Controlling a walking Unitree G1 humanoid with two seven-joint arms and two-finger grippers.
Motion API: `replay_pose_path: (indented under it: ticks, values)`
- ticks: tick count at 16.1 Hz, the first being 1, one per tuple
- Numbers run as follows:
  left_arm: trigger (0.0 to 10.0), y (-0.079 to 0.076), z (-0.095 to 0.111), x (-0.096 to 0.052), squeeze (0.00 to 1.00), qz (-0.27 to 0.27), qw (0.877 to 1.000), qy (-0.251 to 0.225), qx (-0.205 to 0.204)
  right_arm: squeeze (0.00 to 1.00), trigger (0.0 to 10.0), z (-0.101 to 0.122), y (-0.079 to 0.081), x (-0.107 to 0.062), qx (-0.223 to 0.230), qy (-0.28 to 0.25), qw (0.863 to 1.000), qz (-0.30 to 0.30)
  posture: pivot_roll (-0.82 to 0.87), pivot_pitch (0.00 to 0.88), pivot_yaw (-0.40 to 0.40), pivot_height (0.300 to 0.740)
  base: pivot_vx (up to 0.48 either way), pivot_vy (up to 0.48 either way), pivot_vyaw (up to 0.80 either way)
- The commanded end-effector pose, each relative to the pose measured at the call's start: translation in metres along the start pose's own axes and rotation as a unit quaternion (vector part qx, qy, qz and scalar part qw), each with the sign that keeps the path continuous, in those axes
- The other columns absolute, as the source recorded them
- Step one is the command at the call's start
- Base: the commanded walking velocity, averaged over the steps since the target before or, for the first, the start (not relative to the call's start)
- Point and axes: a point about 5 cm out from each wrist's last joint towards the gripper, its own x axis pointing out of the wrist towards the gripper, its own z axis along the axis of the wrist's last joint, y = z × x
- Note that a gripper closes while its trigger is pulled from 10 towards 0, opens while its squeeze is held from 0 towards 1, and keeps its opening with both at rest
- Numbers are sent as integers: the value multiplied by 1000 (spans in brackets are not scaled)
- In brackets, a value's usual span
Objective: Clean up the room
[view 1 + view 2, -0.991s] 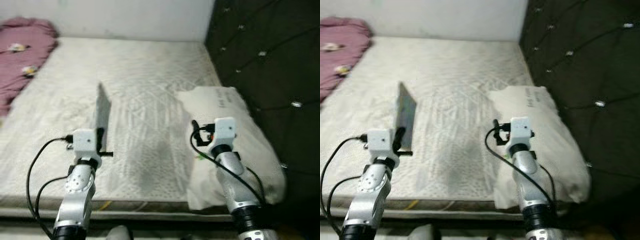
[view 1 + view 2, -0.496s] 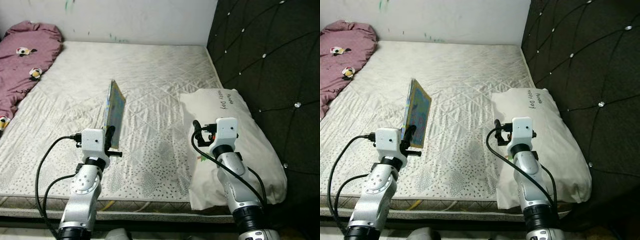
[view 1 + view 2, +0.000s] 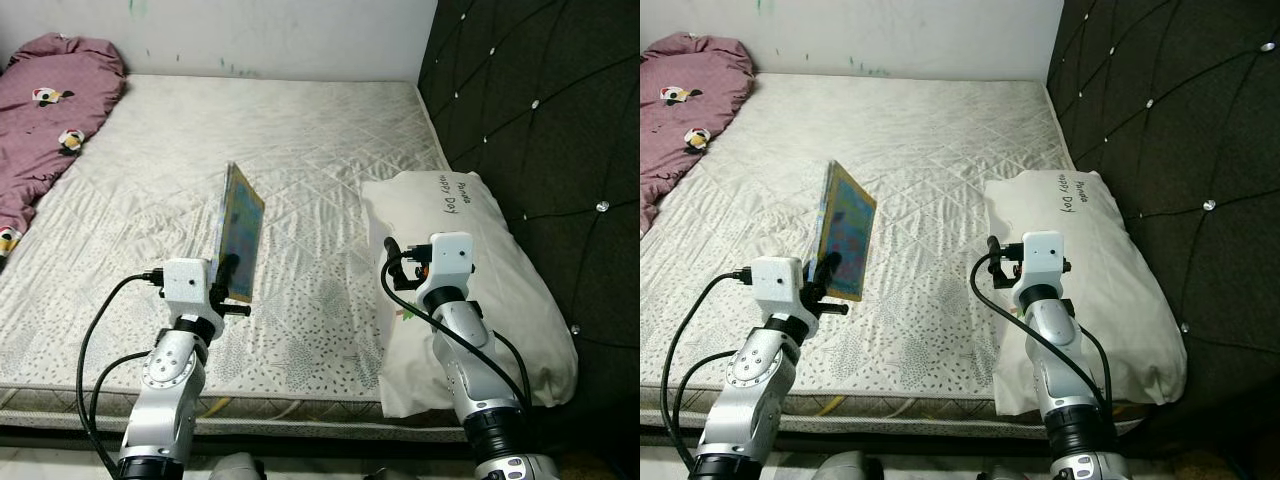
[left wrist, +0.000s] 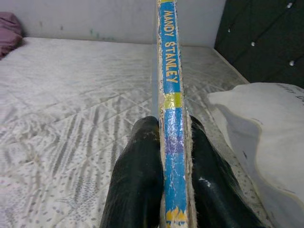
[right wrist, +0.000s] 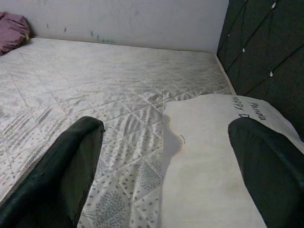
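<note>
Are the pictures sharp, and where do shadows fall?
Eye views: sharp, evenly lit; a soft shadow on the mattress beside the pillow. Left wrist view: book spine lettering readable, near fingers slightly soft. Right wrist view: the black fingers blurred.

A bare quilted mattress (image 3: 300,150) is being seen against a pale, scuffed wall (image 3: 250,35). A dark tufted headboard (image 3: 540,110) is standing along its right side. A white pillow (image 3: 480,290) is lying beside the headboard, a maroon blanket (image 3: 40,120) bunched far left.
</note>
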Motion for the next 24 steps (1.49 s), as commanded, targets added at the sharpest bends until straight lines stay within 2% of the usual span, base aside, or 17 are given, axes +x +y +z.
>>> replay_pose_path:
  ticks: [1, 2, 7, 9, 10, 14, 18, 24]
  values:
    - [10000, -2, 12, 1, 0, -3, 1000, -26, 8, 0, 10000, 1, -2, 1, 2, -2, 1000, -1, -16, 0, -25, 740, 0, 0, 0]
    - [10000, -2, 11, 1, 0, 8, 1000, -22, 12, 0, 10000, 1, -2, 1, 3, -1, 1000, -2, -18, 0, -26, 740, 0, 0, 0]
    - [10000, -9, 11, 3, 0, -24, 999, -20, -12, 0, 10000, 1, 1, 1, 5, -2, 1000, 2, -21, 0, -27, 740, 0, 0, 0]
    - [10000, -8, 10, 3, 0, -17, 1000, -23, -1, 0, 10000, 1, 1, 1, 6, -2, 1000, 3, -22, 0, -29, 736, 0, 0, 0]
    - [10000, -4, 8, 4, 0, 7, 1000, -16, 8, 0, 10000, 1, 0, 1, 5, -1, 1000, 3, -24, 0, -29, 720, 0, 0, 0]
    - [10000, -4, 11, 5, 0, 3, 1000, -28, 8, 0, 10000, 0, 0, 0, 5, 0, 1000, 4, -23, 1, -28, 686, 0, 0, 0]
    - [10000, -7, 15, 9, 0, 4, 999, -39, 15, 0, 10000, -1, 2, -1, 9, 2, 1000, 7, -24, 3, -26, 634, 0, 0, 0]
    - [10000, -8, 14, 8, 0, 0, 999, -40, 9, 0, 10000, -3, 0, -2, 10, 7, 1000, 2, -24, 6, -25, 634, 0, 0, 0]
